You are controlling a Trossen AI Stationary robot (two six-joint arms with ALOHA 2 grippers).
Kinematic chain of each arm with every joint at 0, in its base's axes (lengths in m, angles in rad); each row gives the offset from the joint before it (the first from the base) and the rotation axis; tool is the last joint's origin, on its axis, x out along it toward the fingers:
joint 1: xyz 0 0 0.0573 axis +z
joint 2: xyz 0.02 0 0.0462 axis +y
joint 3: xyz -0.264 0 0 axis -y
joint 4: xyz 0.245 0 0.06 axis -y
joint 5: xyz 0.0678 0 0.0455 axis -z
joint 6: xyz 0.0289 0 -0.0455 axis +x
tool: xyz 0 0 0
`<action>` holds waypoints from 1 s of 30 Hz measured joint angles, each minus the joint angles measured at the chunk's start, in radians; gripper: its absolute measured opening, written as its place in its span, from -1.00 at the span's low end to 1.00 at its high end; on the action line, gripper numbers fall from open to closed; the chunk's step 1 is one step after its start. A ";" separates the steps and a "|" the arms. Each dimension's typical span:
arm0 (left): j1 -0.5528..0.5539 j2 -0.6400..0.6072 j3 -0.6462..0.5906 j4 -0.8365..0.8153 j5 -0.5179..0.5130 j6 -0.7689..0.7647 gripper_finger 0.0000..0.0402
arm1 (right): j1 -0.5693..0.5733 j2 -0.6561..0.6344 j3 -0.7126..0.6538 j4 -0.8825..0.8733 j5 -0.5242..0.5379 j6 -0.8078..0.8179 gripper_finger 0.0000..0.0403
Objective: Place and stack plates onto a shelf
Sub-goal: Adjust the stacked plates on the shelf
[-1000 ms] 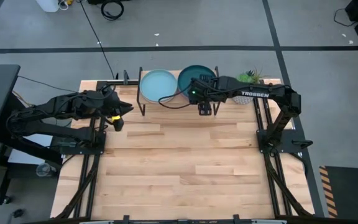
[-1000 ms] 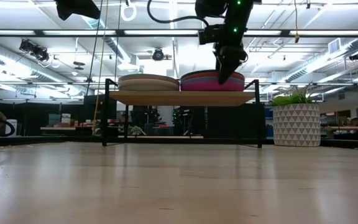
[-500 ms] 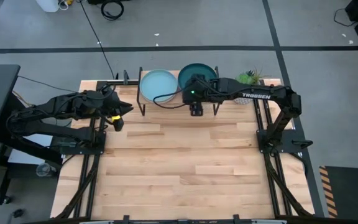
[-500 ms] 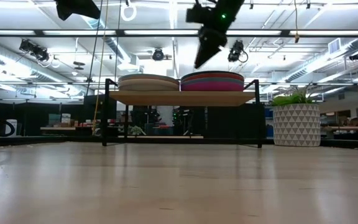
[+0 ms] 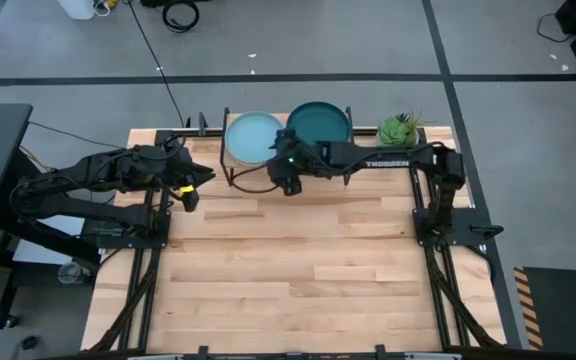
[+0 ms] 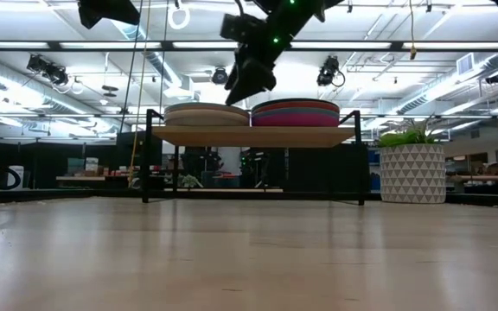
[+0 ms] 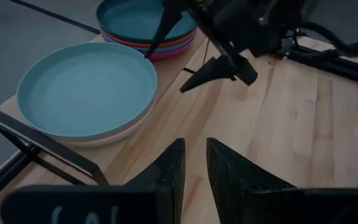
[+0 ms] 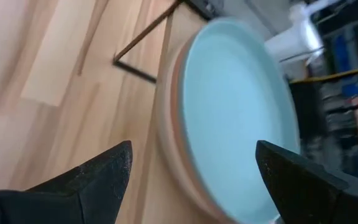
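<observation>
Dark fingers (image 8: 98, 180) of the right gripper (image 5: 286, 180) are spread wide with nothing between them, and through that gap the pale blue plate (image 8: 241, 118) shows a little way ahead, untouched. From above, this gripper hangs just in front of the shelf (image 6: 253, 136), between the two stacks. The pale blue plate (image 5: 253, 137) tops the left stack, with cream and tan-peach rims under it. Beside it, the dark teal plate (image 5: 318, 123) crowns the right stack, over orange, blue and magenta rims. In the low view the gripper (image 6: 251, 78) sits above shelf level, near the top edges of both stacks, touching neither. Both stacks rest on the light-wood top, side by side. Over to the left gripper (image 5: 192, 188): it waits above the worktop (image 5: 288, 270) left of the shelf, its fingers (image 7: 169, 171) drawn narrow, only a slim gap, nothing held. A potted plant (image 5: 398, 129) stands right of the shelf.
</observation>
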 joint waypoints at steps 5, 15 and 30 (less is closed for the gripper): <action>0.000 0.000 0.000 0.000 0.000 -0.006 -0.65 | 0.010 0.030 0.000 0.079 0.011 -0.049 0.73; 0.000 0.000 0.000 -0.007 0.000 -0.005 -0.65 | 0.003 0.083 0.001 0.174 0.034 -0.048 0.73; 0.000 0.000 0.000 -0.006 0.000 -0.006 -0.65 | -0.033 0.085 0.000 0.179 0.133 -0.050 0.73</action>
